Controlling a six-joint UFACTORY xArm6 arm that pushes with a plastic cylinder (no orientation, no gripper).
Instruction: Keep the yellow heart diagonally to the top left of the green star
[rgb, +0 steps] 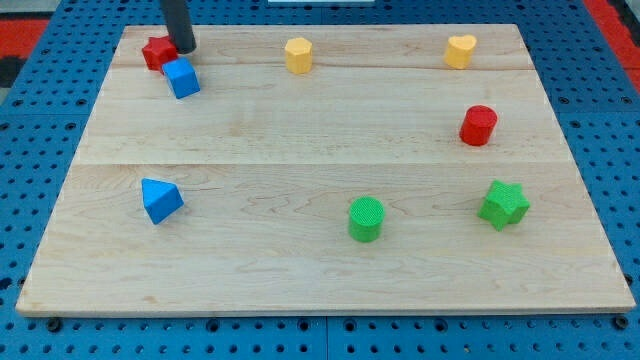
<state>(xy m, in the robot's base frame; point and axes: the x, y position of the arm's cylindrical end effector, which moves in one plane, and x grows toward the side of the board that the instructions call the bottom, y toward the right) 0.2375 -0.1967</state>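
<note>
The yellow heart (460, 50) lies near the board's top right. The green star (504, 204) lies at the lower right, below the heart and slightly to its right. My tip (183, 48) is at the view's top left, far from both. It stands just right of a red block (156, 52) and just above a blue cube (182, 78), close to or touching them.
A yellow hexagonal block (298, 54) lies at top centre. A red cylinder (478, 125) lies between the heart and the star. A green cylinder (366, 219) lies at bottom centre, a blue triangular block (160, 199) at left. The wooden board (320, 290) rests on blue pegboard.
</note>
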